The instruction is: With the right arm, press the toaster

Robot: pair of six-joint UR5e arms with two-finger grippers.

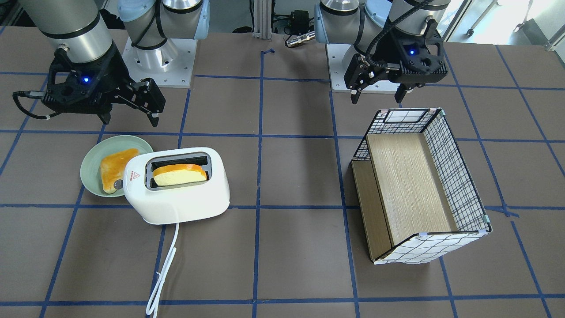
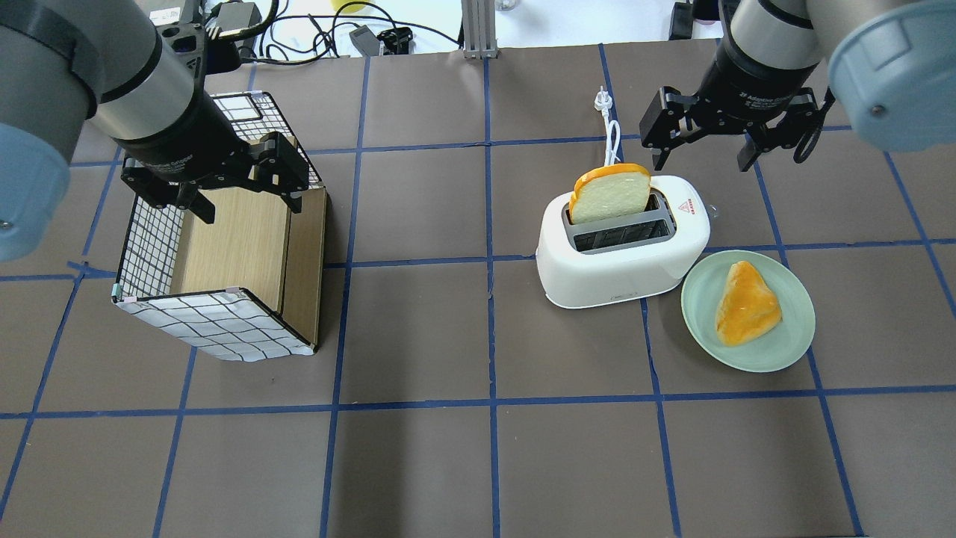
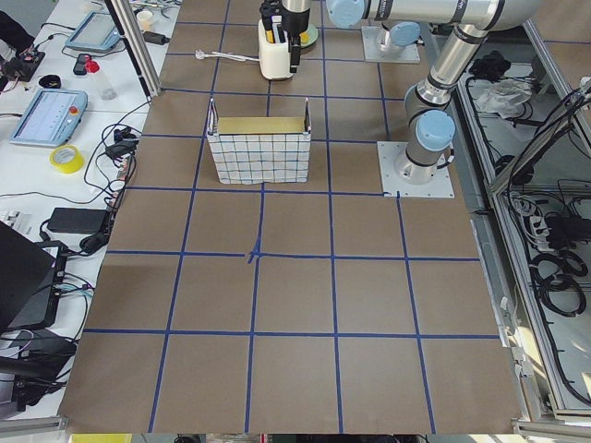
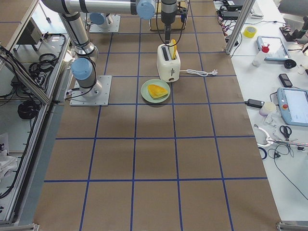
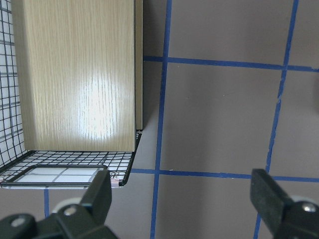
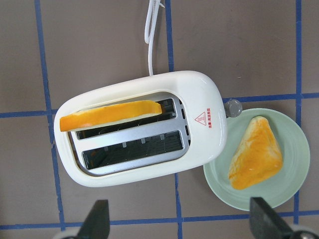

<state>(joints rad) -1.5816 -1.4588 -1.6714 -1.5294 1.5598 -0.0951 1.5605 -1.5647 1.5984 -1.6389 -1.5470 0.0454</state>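
The white toaster (image 1: 176, 194) stands on the table with its red triangle mark and grey end knob (image 6: 233, 106) toward the plate. It also shows in the overhead view (image 2: 620, 254) and the right wrist view (image 6: 144, 129). A slice of bread (image 2: 609, 196) sticks up out of one slot; the other slot is empty. My right gripper (image 1: 130, 119) is open and empty and hovers well above the toaster without touching it; it shows in the overhead view (image 2: 702, 164). My left gripper (image 2: 250, 211) is open and empty above the basket.
A pale green plate (image 2: 792, 329) with a piece of toast (image 2: 747, 302) lies against the toaster's knob end. The toaster's white cord (image 1: 165, 269) trails away from the robot. A wire basket (image 1: 459, 176) with a wooden insert lies on my left side.
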